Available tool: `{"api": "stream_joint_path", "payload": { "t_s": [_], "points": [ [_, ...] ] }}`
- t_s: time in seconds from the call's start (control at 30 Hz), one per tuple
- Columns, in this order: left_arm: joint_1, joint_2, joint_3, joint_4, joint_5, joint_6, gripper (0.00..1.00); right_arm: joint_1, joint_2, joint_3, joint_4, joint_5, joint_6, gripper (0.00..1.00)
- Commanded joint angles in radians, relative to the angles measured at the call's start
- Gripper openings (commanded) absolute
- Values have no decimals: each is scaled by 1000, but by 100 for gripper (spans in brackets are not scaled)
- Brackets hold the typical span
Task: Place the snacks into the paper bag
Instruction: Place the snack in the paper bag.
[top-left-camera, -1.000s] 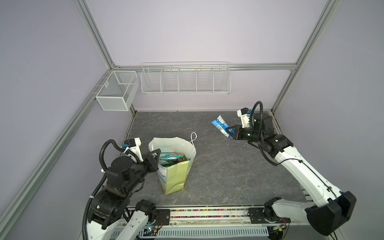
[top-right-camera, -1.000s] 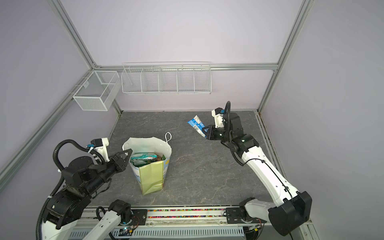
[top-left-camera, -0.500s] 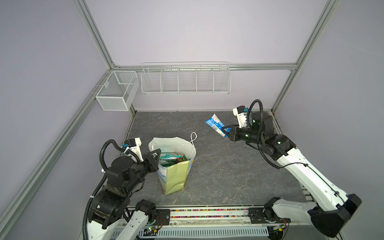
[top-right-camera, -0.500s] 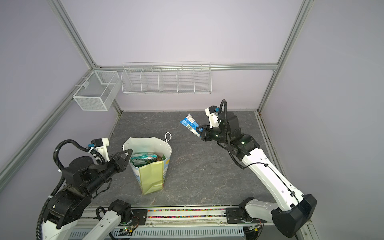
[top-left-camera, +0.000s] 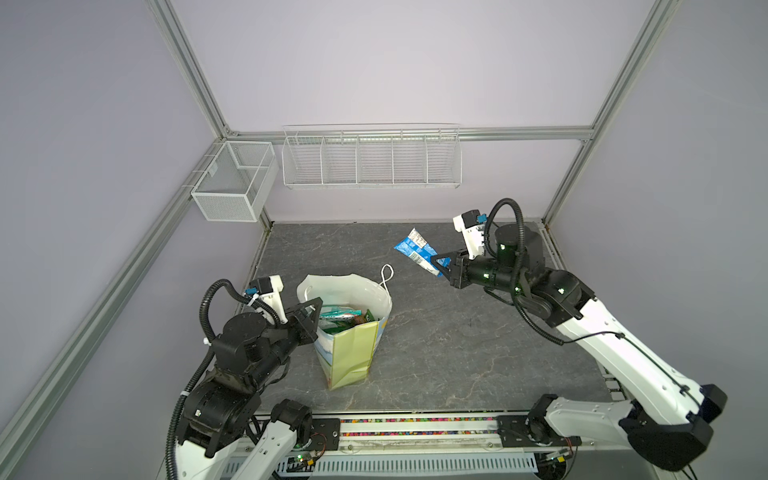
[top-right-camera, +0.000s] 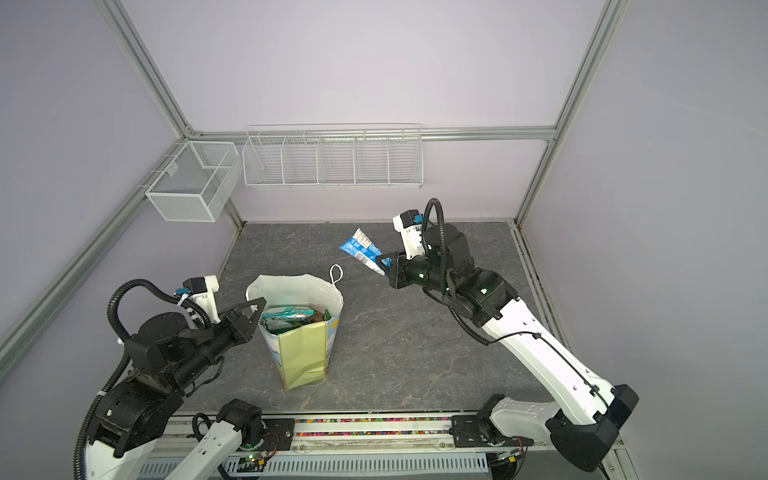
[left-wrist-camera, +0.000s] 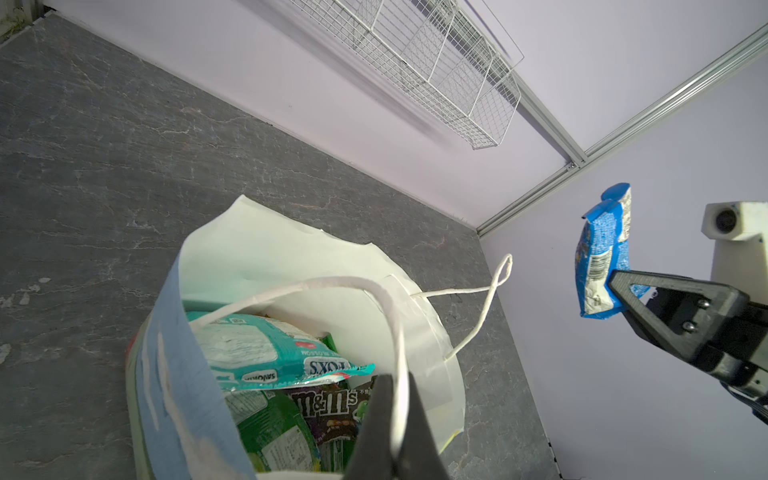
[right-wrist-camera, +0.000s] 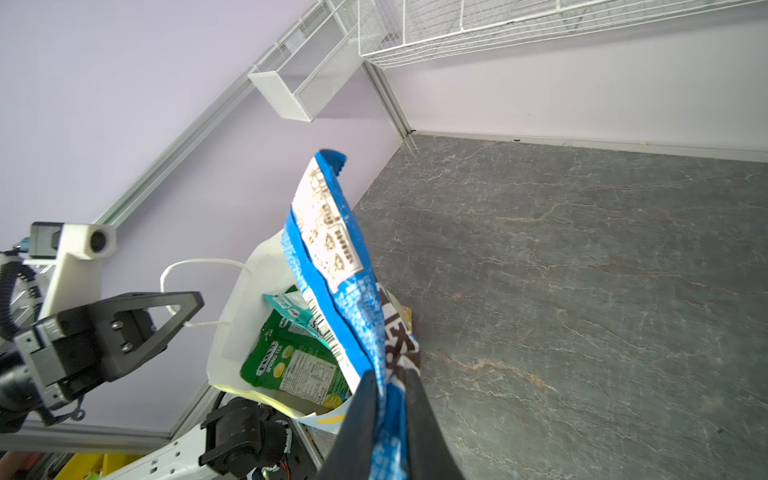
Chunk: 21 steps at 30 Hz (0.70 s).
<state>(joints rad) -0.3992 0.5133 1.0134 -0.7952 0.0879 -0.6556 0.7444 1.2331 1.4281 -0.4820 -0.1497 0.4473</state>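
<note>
The paper bag (top-left-camera: 351, 353) (top-right-camera: 301, 353) stands open at the front left of the grey table. Several snacks lie inside it, among them a teal FOX'S packet (left-wrist-camera: 270, 353), a green packet (right-wrist-camera: 291, 365) and a brown m&m's packet (left-wrist-camera: 328, 411). My left gripper (top-left-camera: 313, 309) (left-wrist-camera: 395, 411) sits at the bag's left rim, shut on its white cord handle (left-wrist-camera: 332, 284). A blue snack packet (top-left-camera: 415, 245) (top-right-camera: 361, 249) (right-wrist-camera: 332, 257) hangs in the air to the right of and behind the bag. My right gripper (top-left-camera: 436, 266) (right-wrist-camera: 388, 386) is shut on its lower end.
A long white wire basket (top-left-camera: 372, 158) hangs on the back wall. A smaller mesh basket (top-left-camera: 232, 187) hangs on the left wall. The bag's second cord handle (top-left-camera: 386, 274) flops outward at the right. Walls close in the table (top-left-camera: 457, 353) on three sides.
My right gripper has carried the blue packet leftward, closer to the bag. The left arm and the bag have stayed where they were.
</note>
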Motion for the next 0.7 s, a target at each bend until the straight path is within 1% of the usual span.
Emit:
{"api": "stream_joint_path", "payload": {
  "t_s": [0.0, 0.4, 0.67],
  "points": [
    [5, -12, -6, 25, 20, -16, 0, 36, 23, 39, -4, 39, -27, 15],
    [5, -22, -5, 17, 15, -10, 0, 153, 102, 129, -31, 95, -54, 15],
    [5, -27, -10, 17, 13, -11, 0, 199, 171, 178, -43, 101, -65, 15]
  ]
}}
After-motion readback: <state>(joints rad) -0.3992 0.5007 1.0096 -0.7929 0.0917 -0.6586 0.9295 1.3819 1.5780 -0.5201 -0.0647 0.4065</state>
